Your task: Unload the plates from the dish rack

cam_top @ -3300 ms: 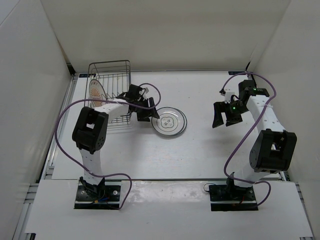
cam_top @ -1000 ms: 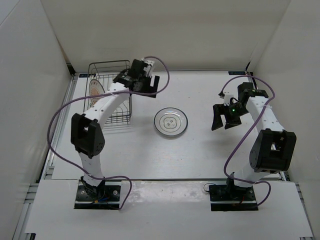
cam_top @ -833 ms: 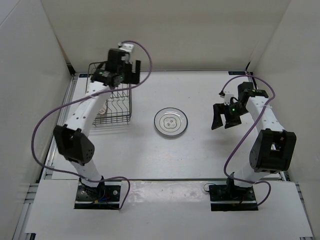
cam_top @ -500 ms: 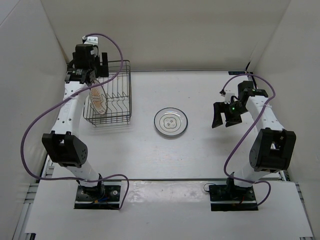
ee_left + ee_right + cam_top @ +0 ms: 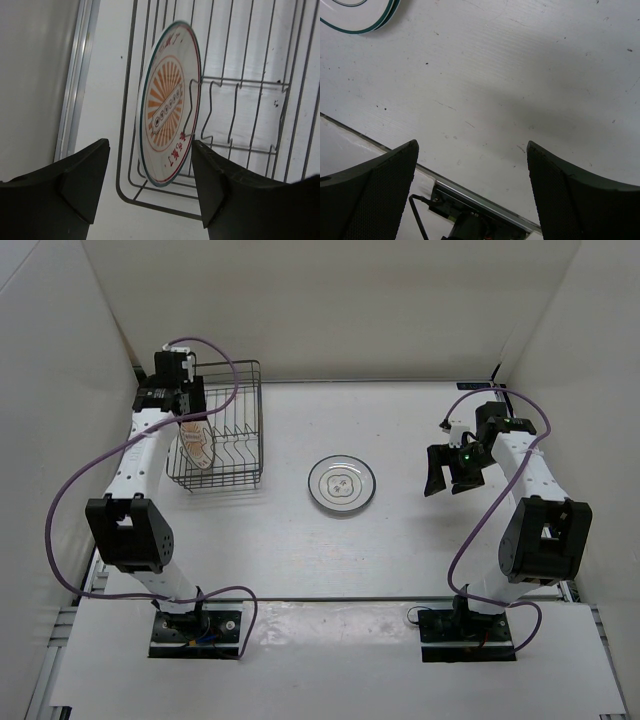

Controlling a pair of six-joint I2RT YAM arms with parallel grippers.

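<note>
Now back at the far-left corner of the desk, swung there within the last few seconds from the desk's middle, leaving a white plate [image 5: 341, 483] flat there and free of any grip. Hangs with the left tool [image 5: 149, 150] spread wide and empty above the dish rack [image 5: 258, 420], slanting down at the orange-patterned plate [image 5: 167, 130]. Frames that plate between the two fingers in the wrist view, above it and touching nothing. Finds it on edge at the rack's left end, leaning against a divider prong [image 5: 189, 112], with the slots to its right bare of plates.

Means, as a judgement: unloading mostly done, one plate left in the rack, approach for the last pick under way. Calls next for a descent and a close on the upper rim — a narrow target with wires close on both sides, so some risk of snagging a prong or tipping the plate.

Shows a doubled rim at the desk's middle in the right wrist view, perhaps two plates stacked; cannot tell for sure. Keeps the right tool [image 5: 440, 475] wide and empty over bare desk near the right edge — unmoved throughout.
</note>
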